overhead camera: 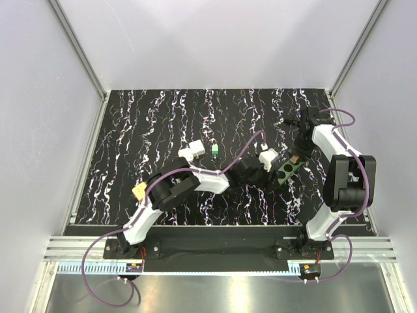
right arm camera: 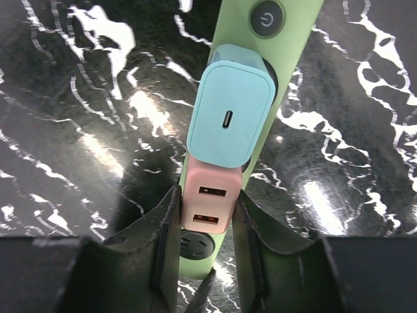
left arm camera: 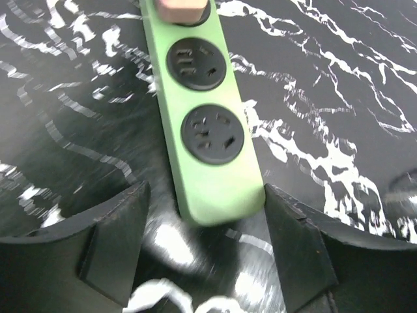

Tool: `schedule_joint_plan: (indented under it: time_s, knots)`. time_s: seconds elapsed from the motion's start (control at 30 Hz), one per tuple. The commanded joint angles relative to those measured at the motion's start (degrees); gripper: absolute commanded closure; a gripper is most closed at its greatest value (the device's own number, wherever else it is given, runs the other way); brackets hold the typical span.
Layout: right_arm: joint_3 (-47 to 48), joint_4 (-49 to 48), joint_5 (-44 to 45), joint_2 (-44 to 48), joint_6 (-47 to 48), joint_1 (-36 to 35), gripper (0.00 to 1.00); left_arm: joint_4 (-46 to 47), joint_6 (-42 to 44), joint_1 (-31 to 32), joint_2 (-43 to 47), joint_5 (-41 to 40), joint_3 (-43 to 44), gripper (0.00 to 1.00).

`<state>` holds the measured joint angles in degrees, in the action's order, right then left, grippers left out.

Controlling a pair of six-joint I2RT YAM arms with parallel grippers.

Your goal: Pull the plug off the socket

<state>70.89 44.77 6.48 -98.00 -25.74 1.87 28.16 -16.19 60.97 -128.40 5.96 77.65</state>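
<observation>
The socket (overhead camera: 287, 173) is a green power strip lying on the marbled table at the right. A pink plug (right arm camera: 212, 199) with two USB ports sits in it, and a light blue plug (right arm camera: 231, 114) sits in the outlet beyond. My right gripper (right arm camera: 207, 215) is shut on the pink plug, one finger pressed against each side. In the left wrist view my left gripper (left arm camera: 205, 195) stands open around the socket's (left arm camera: 225, 189) free end, with a gap on the left side. Two empty outlets show there, and the pink plug's (left arm camera: 186, 8) edge is at the top.
A white adapter (overhead camera: 191, 151) and a small green piece (overhead camera: 214, 152) lie on the table left of centre. The socket's (right arm camera: 303, 26) power button (right arm camera: 267, 19) is past the blue plug. Both arms meet over the right part of the table, close together.
</observation>
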Motion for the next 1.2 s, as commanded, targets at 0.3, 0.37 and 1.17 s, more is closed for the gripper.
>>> schedule_joint_plan:
  time_s: [0.3, 0.37, 1.17]
  knots:
    - [-1.6, -0.8, 0.5, 3.9, 2.8, -0.3, 1.0, 6.0, -3.8, -2.3, 7.9, 11.7, 0.3, 0.34]
    - [-1.6, -0.8, 0.6, 4.0, 2.6, -0.3, 1.0, 4.8, -5.0, -2.4, 6.5, 12.7, 3.6, 0.54]
    - [-2.6, -1.6, -2.1, 6.4, 2.4, -0.3, 1.0, -17.7, -10.6, -2.7, -14.2, 8.9, 27.9, 0.98]
